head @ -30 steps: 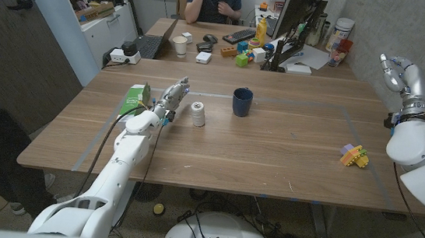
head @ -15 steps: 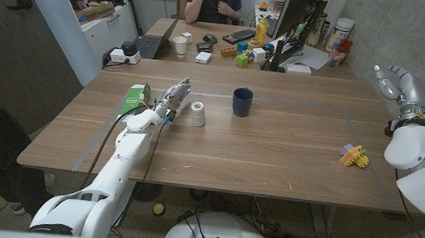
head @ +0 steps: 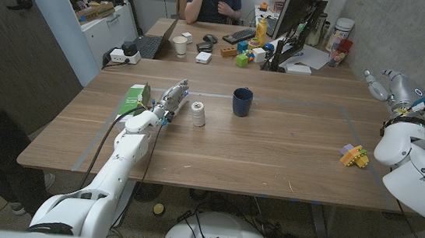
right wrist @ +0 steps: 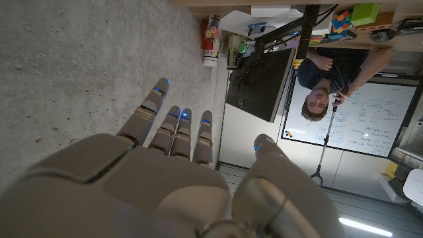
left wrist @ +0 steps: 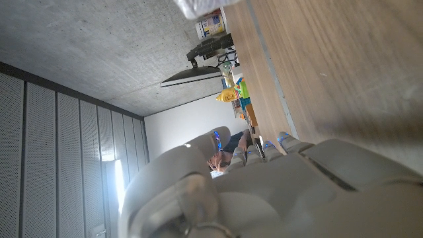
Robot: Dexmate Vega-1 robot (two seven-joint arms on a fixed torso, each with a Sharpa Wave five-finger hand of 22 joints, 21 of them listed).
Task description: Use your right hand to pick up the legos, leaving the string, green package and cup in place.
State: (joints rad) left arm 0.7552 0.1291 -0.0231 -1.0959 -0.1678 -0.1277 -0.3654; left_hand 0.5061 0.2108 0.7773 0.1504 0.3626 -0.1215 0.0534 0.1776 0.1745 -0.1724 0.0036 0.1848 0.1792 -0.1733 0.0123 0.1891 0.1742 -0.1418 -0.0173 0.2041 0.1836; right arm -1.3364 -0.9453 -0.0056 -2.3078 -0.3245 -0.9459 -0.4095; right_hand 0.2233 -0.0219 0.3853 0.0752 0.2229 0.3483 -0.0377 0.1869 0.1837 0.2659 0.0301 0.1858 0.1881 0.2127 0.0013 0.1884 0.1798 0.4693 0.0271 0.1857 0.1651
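Right hand (head: 384, 83) is raised off the far right edge of the desk (head: 272, 152), up by the concrete wall, fingers (right wrist: 173, 129) spread and released, grasping nothing; the right wrist view has them reaching toward the wall and a monitor, with a person seated beyond. Legos (head: 354, 155), a small purple/yellow/green cluster, sit on the desk near its right edge, well apart from the right hand and untouched. Left hand (head: 171, 99) is out over the left part of the desk, just beside the green package (head: 134, 98) and near the string (head: 197, 114), a white spool standing upright. Left fingers extended toward the far side; from the head view can't tell if they touch the package or the desk, and they don't look clenched on anything. Left wrist view has the back of that hand with wood surface past it, no object in the grip. Cup (head: 241, 101), dark blue, stands upright past the string toward desk centre, apart from both hands. A second desk with clutter sits behind, person at it.
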